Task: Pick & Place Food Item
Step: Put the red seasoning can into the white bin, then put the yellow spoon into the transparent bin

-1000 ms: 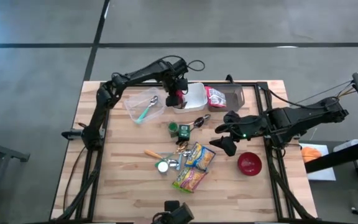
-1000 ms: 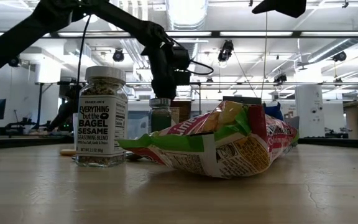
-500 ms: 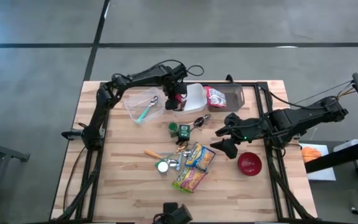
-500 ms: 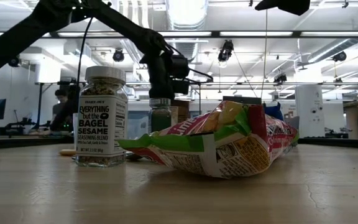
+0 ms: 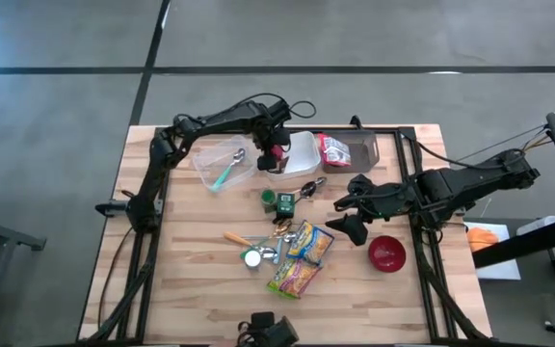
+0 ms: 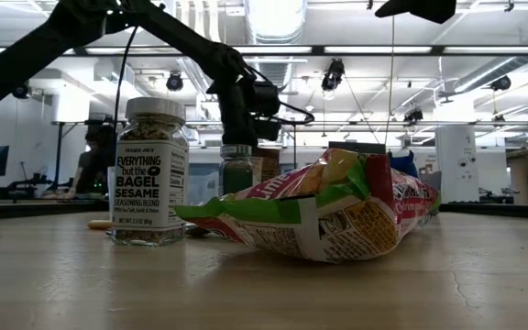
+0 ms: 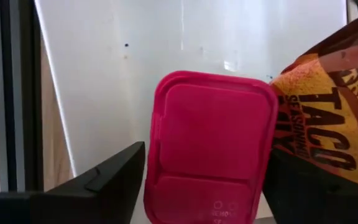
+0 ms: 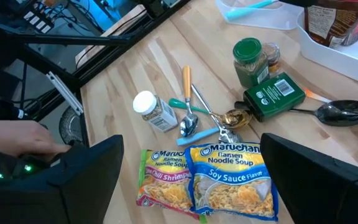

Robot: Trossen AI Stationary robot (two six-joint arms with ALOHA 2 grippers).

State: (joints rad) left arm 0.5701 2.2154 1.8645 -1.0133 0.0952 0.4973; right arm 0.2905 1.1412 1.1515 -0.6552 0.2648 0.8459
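Note:
A pink lidded box (image 7: 210, 149) stands upright on the floor of the white bin (image 5: 303, 146) at the table's far middle, beside a brown taco seasoning packet (image 7: 328, 118). My left gripper (image 5: 272, 146) points down into the bin, open. Its two fingers stand on either side of the pink box, and a thin gap shows at the finger (image 7: 114, 177). My right gripper (image 5: 344, 216) hangs open above the table's middle right, over two ramen packs (image 8: 229, 180), holding nothing.
A clear tub with a teal spoon (image 5: 222, 166) stands left of the bin, and a dark tray with a red bag (image 5: 337, 149) right of it. On the table are a green jar (image 5: 269, 200), a green box (image 5: 285, 202), spoons, a sesame jar (image 6: 149, 174) and a red bowl (image 5: 386, 253). A person's hand (image 8: 11, 140) shows beyond the table.
My left gripper has come down into the white bin with the pink box, which now stands on the bin's floor.

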